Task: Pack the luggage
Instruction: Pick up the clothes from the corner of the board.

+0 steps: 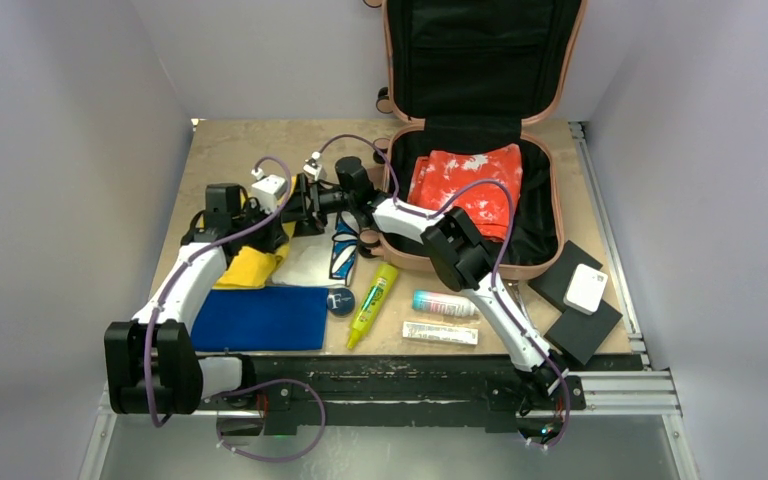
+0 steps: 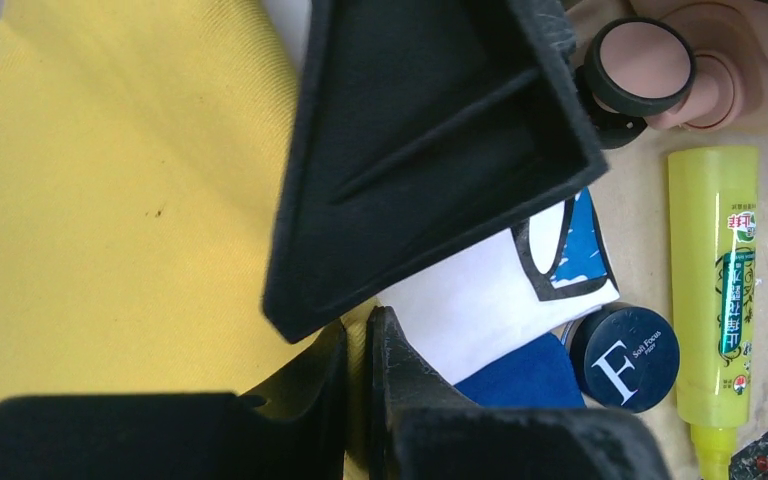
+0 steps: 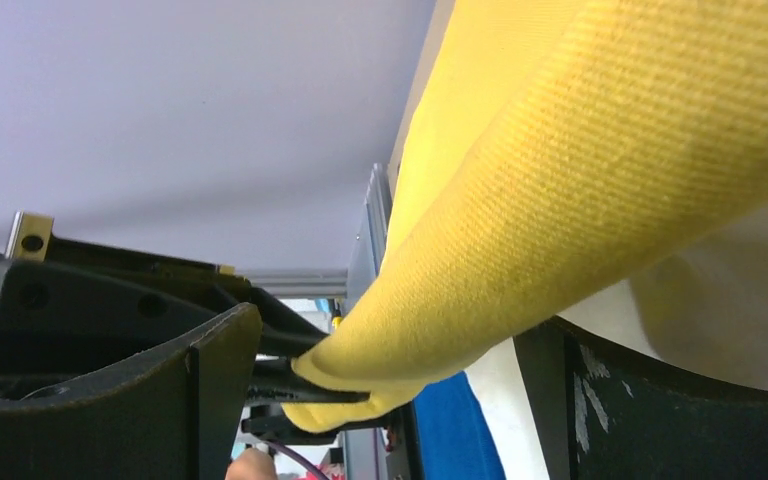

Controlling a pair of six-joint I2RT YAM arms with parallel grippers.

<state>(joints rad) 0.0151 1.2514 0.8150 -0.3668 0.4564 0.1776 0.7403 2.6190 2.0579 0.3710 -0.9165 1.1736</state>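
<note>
The salmon-pink luggage [image 1: 545, 262] lies open at the back right, black-lined, with a red and white cloth [image 1: 465, 185] inside. One of its wheels [image 2: 645, 65] appears in the left wrist view. My left gripper [image 1: 266, 226] [image 2: 360, 345] is shut on the edge of a yellow cloth [image 1: 245, 268] [image 2: 110, 200] [image 3: 580, 190], left of the luggage. My right gripper [image 1: 300, 205] [image 3: 390, 340] reaches across from the right and stands open, its fingers [image 3: 160, 390] on either side of the hanging yellow cloth.
A white printed cloth [image 1: 315, 262], a blue cloth [image 1: 260, 318], a navy round tin [image 1: 341, 300], a yellow tube [image 1: 372, 303], a small bottle [image 1: 445, 303] and a white tube [image 1: 440, 332] lie in front. Black pads with a white box [image 1: 585, 290] sit at right.
</note>
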